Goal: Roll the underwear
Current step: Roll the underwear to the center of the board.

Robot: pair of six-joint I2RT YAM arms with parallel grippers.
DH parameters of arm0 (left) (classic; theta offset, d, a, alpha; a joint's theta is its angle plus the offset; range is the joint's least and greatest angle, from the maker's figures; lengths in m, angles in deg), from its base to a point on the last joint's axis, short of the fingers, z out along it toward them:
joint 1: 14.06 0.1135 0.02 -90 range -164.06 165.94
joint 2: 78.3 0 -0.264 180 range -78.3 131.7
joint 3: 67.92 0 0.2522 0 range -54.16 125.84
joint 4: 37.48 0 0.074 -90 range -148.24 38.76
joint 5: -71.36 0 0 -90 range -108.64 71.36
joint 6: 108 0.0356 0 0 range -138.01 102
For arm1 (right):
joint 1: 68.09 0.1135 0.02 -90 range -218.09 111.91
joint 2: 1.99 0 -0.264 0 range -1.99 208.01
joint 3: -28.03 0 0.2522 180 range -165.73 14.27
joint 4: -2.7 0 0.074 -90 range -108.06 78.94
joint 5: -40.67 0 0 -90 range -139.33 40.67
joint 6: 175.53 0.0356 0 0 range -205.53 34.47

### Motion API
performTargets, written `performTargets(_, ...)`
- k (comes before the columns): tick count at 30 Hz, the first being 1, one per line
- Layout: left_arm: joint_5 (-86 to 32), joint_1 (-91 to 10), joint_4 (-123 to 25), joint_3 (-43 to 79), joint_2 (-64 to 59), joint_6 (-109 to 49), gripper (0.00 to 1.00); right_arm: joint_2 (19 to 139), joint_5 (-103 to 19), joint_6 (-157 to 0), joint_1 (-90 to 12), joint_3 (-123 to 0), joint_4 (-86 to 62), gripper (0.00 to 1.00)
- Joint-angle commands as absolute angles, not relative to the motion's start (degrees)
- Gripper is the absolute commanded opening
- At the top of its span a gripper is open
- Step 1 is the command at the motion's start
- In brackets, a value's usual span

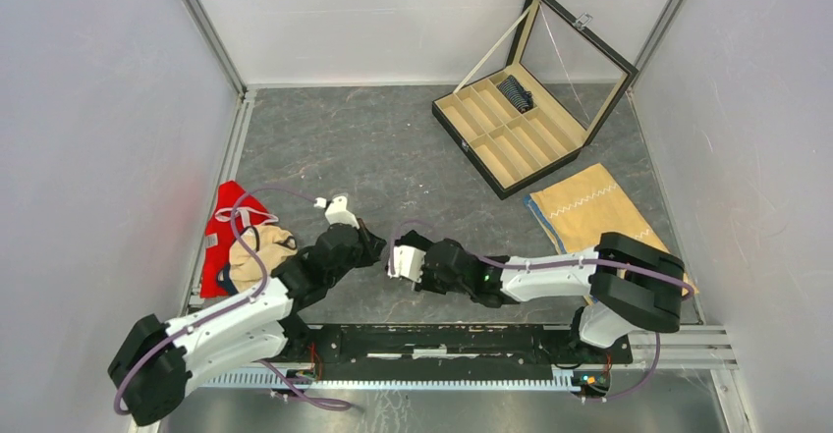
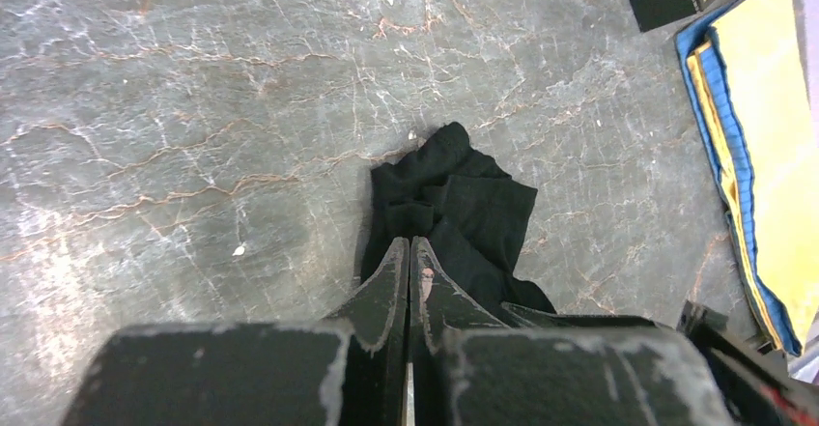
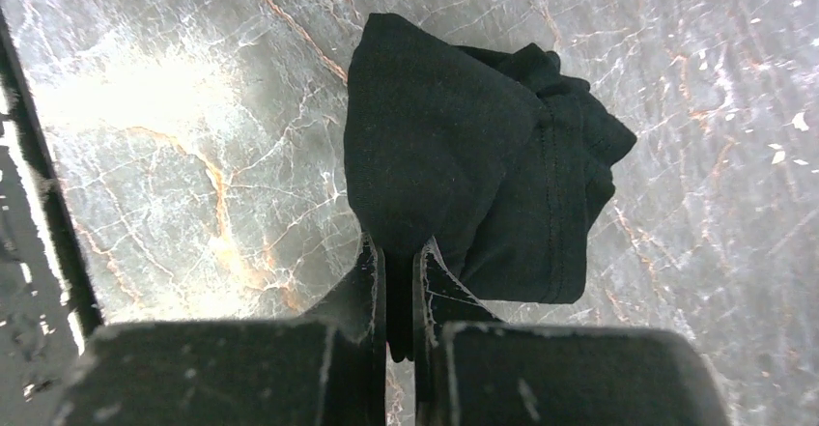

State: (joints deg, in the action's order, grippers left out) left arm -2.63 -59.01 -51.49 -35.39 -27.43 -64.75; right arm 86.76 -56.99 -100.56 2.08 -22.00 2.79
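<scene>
The black underwear lies bunched on the grey marble table, and my right gripper is shut on a fold of it, with cloth showing between the jaws. My left gripper is shut, its tips clear of the same black underwear; no cloth shows between its jaws. In the top view the left gripper and right gripper meet tip to tip at the table's middle front and hide the garment. A dark striped underwear lies in a compartment of the open box.
The open wooden box with its glass lid up stands at the back right. A tan cloth with white zigzag stitching lies in front of it, by the right arm. A red and tan pile of clothes sits at the left wall.
</scene>
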Motion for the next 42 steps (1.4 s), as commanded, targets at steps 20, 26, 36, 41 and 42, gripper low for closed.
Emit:
performTargets(20, -23.05, -58.88, -45.70, -37.22, -36.93, -54.47, 0.02, 89.21, -10.00, -65.97, -20.48, -20.91, 11.89, 0.00)
performTargets(26, -24.34, -58.95, -44.92, -36.90, -34.86, -53.29, 0.02, 92.17, -9.63, -58.52, -23.05, -19.50, 15.42, 0.00)
performTargets(36, -23.73, -59.20, -39.52, -35.89, -27.61, -53.16, 0.02, 94.96, -9.88, -52.40, -26.82, -18.14, 18.16, 0.00)
performTargets(41, -23.01, -59.24, -35.46, -35.68, -23.00, -53.60, 0.02, 96.46, -9.34, -52.31, -27.86, -18.25, 18.30, 0.00)
performTargets(42, -22.70, -59.24, -34.63, -35.62, -22.08, -53.79, 0.02, 96.70, -9.25, -52.37, -27.98, -18.25, 18.30, 0.00)
